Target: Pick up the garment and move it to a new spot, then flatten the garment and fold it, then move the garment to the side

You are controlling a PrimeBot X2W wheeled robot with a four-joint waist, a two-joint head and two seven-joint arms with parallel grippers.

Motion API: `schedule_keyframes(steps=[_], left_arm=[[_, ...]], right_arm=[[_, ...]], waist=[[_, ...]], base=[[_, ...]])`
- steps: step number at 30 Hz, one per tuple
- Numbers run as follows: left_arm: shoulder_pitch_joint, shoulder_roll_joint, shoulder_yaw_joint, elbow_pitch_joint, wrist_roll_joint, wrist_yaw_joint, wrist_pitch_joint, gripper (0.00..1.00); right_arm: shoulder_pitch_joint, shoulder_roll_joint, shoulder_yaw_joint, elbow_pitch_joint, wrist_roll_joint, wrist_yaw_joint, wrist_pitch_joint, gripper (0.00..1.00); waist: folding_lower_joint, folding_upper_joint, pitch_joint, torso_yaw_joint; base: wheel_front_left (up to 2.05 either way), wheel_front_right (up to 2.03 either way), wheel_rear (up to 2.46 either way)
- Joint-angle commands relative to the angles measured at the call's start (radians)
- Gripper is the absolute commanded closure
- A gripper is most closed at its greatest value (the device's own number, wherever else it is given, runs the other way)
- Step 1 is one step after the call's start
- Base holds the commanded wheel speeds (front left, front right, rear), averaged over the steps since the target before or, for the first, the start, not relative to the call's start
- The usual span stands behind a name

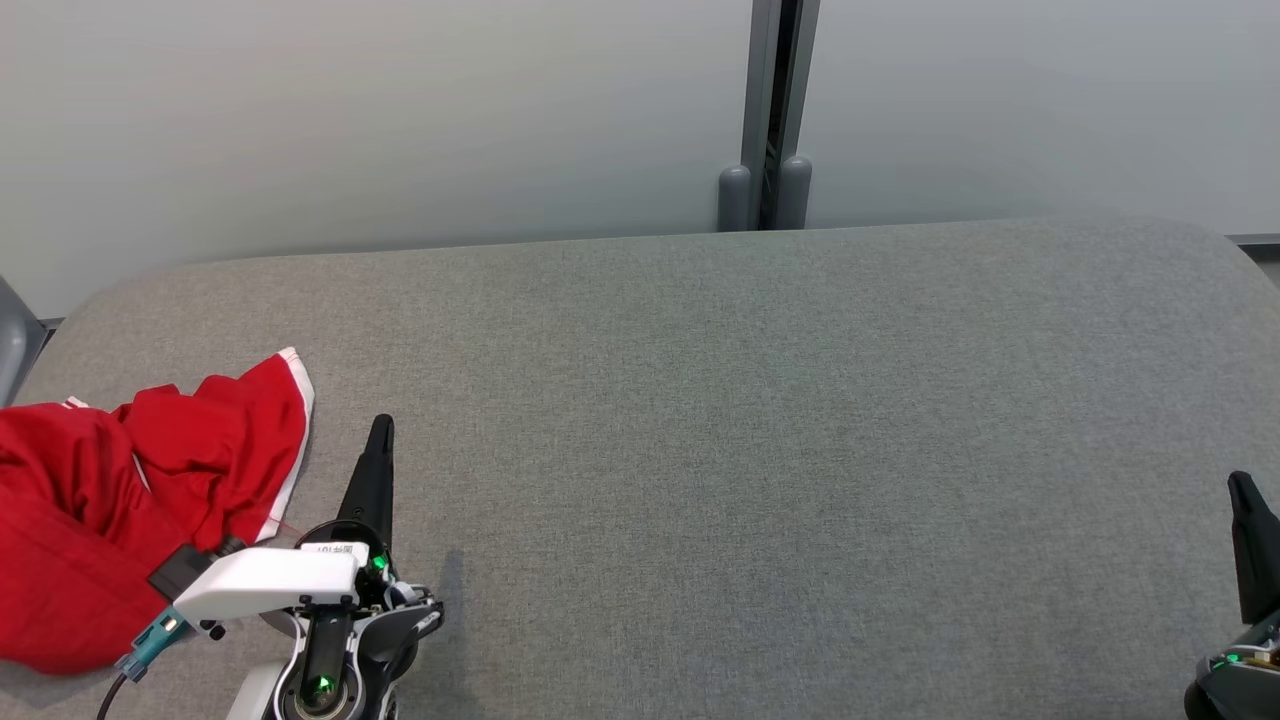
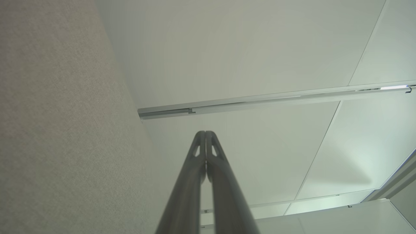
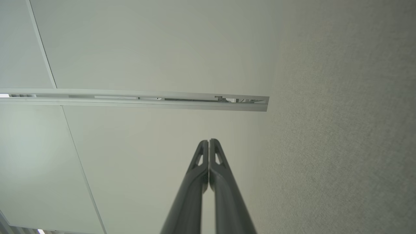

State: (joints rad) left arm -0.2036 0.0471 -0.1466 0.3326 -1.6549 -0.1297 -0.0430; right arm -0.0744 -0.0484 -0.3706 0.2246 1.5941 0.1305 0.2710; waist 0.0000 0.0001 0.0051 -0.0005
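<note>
At the far left of the head view, the red garment [image 1: 90, 520] is being shown lying crumpled on the grey fabric surface [image 1: 750, 450]. Its white-trimmed edge is being turned toward the middle, and its left part is being cut off by the picture's edge. Just to its right, the left gripper [image 1: 379, 445] is being held with its two dark fingers pressed together and nothing caught between them, the tips being pointed toward the pale wall [image 1: 400, 120]. The white wrist housing [image 1: 265, 580] below it is being seen in front of the garment's lower right corner; whether cloth is being touched there cannot be told. Further right, a grey upright post [image 1: 775, 110] is being shown between the wall panels, behind the surface's far edge. At the lower right edge, the right gripper [image 1: 1243, 495] is being partly cropped, well apart from the garment.

In the left wrist view, the left gripper [image 2: 205, 134] is being shown closed tip to tip and empty, with the grey surface [image 2: 48, 130] along the left side and a metal rail [image 2: 260, 100] crossing the wall panels beyond. In the right wrist view, the right gripper [image 3: 209, 142] is likewise being pressed closed on nothing, with the rail [image 3: 136, 100] at the left and the surface [image 3: 351, 146] at the right.
</note>
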Motion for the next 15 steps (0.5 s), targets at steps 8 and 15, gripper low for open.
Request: schedule_keyframes(steps=[8, 15], left_arm=[[-0.011, 0.006, 0.004, -0.001, 0.001, -0.003, 0.003, 1.0], [0.028, -0.004, 0.009, 0.016, 0.001, 0.0, -0.01, 0.0]], right_arm=[[-0.009, -0.003, 0.0, -0.005, 0.003, 0.0, 0.001, 1.0], [0.011, 0.015, 0.02, 0.022, -0.009, 0.0, -0.019, 0.0]], waist=[[0.0, -0.0001, 0.0, 0.0], [0.0, -0.0001, 0.0, 0.0]], base=[[0.0, 0.0, 0.0], [0.0, 0.0, 0.0]])
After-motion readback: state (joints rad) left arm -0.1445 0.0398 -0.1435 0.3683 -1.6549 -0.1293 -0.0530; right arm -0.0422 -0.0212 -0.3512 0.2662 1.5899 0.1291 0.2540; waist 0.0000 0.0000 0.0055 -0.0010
